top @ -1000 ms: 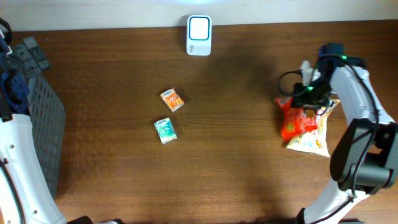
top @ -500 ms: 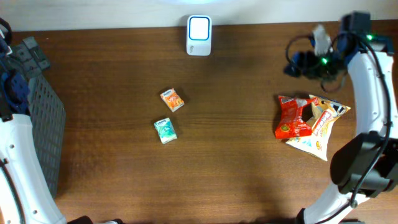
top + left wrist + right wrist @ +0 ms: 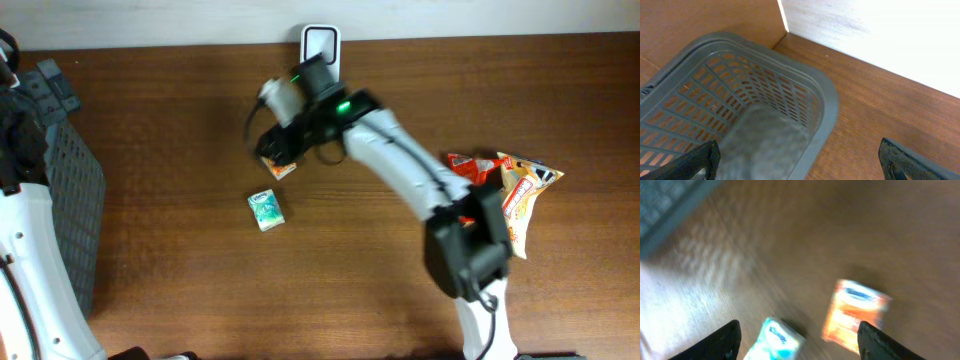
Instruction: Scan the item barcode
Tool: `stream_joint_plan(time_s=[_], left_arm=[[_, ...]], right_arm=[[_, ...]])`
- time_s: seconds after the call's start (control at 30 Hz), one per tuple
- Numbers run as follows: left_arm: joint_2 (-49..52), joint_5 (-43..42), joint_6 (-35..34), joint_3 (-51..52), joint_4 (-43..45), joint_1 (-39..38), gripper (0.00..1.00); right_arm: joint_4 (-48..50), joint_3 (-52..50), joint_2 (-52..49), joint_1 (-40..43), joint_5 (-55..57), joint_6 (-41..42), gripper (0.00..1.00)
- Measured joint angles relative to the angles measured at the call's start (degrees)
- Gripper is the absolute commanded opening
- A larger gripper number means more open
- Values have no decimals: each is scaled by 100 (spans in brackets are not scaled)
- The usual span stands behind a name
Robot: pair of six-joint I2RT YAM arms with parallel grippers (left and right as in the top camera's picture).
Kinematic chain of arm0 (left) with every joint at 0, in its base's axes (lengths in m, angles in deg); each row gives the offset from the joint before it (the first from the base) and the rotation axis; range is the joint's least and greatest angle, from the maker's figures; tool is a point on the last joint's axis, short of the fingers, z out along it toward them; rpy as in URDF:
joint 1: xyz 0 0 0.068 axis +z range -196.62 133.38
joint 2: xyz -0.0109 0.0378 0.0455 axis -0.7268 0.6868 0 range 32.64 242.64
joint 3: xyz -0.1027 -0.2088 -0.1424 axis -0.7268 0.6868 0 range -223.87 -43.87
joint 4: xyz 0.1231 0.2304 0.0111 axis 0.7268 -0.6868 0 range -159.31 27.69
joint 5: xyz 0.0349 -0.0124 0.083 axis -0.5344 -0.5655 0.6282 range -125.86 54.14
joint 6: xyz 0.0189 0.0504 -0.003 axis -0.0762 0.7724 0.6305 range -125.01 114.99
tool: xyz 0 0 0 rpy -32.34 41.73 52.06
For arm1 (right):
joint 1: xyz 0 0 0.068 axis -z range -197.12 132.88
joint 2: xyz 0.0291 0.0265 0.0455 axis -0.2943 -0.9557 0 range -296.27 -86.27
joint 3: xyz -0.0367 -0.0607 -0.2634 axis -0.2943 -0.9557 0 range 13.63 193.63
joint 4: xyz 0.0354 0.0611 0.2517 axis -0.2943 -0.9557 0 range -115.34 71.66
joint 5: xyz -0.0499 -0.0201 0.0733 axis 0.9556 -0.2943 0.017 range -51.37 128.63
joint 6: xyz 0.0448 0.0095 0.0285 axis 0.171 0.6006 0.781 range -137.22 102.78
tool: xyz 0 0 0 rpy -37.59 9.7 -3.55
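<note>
The grey perforated plastic basket point(image 3: 765, 100) at the left is overhung by the left gripper point(image 3: 800, 165), spread wide and empty. The white box-shaped scanner point(image 3: 320, 45) is set at the far edge. The right gripper point(image 3: 797, 342), fingers apart and empty, is held over the small orange sachet point(image 3: 855, 316), left of centre, near a small teal sachet point(image 3: 774, 341). The orange sachet is best centred between the fingers before closing, barcode left uncovered.

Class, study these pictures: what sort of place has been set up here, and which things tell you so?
Probably a mock shop checkout on a wooden table: a white scanner at the back edge, an orange packet and a green packet as goods, and a grey basket.
</note>
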Motion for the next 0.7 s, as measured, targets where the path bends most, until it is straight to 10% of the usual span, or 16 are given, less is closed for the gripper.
stream_joint_plan(time_s=[0.7], left_arm=[[0,2,0,0,0,0,99]], right_arm=[[-645,0,-831,83,1493,1366,70]])
